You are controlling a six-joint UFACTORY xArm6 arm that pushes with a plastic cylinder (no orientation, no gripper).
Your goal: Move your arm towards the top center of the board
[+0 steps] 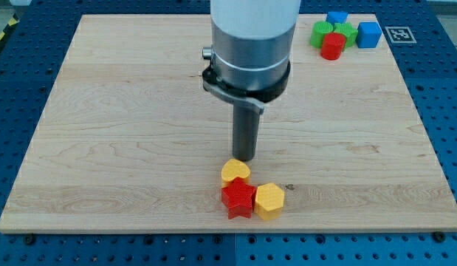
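Near the counter (102, 148) bottom middle | my tip (245, 158) just above yellow heart block (235, 171) | no claw, only a rod

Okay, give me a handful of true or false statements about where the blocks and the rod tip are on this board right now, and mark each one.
1. My tip is just above the yellow heart block in the view. True.
2. The red star block sits at the view's top right. False: it lies near the bottom centre, beside the yellow hexagon block.
3. A red cylinder is grouped with green and blue blocks at the top right. True.
4. My tip touches the blue cube. False: that cube is far off, at the top right.
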